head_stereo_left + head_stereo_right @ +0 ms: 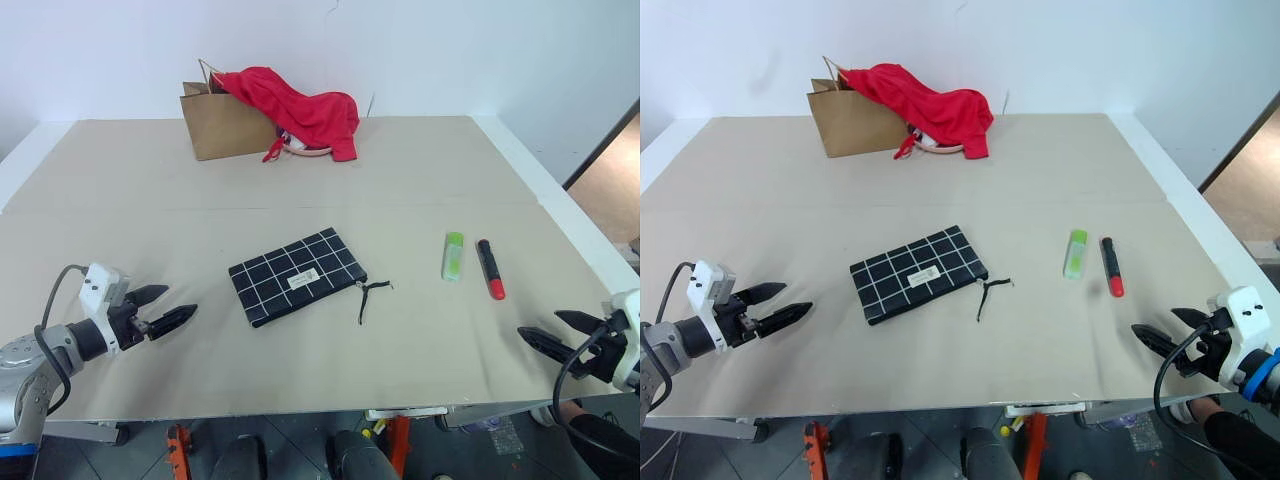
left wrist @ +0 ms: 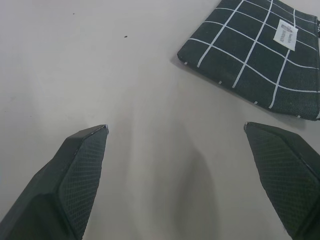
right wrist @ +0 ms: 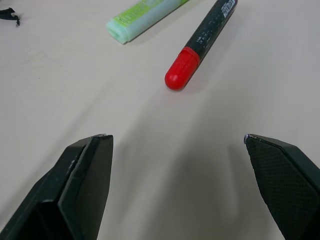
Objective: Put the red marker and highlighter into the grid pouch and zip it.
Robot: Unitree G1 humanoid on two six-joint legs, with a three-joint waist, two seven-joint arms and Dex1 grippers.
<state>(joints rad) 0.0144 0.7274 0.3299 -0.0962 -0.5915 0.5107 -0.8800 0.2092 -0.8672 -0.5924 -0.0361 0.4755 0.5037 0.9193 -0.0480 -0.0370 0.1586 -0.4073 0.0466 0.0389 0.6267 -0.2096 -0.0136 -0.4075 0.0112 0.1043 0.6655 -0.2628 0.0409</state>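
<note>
Two grippers, both empty, jaws spread wide, low over the near edge of a beige table [image 1: 420,170]. Left gripper [image 1: 166,309] at the near left; right gripper [image 1: 552,333] at the near right.

Likely step in hand: reaching for a pen with the right gripper. Best done by approaching the red marker [image 1: 490,268] across its barrel, closing on the black half near its middle, without nudging the highlighter [image 1: 453,255] lying just beside it, almost parallel, on its left. Worth checking first whether the grid pouch [image 1: 297,275] is unzipped; cannot tell from here. Steadying the pouch with the left gripper probably needed for zipping.

Red marker ahead of the right jaws, apart from them, red end nearest, lined up slightly toward the left finger. Highlighter farther ahead and to the left. Grid pouch flat at table centre, ahead and right of the left jaws, well apart; zipper cord [image 1: 371,294] trailing off its right corner.
</note>
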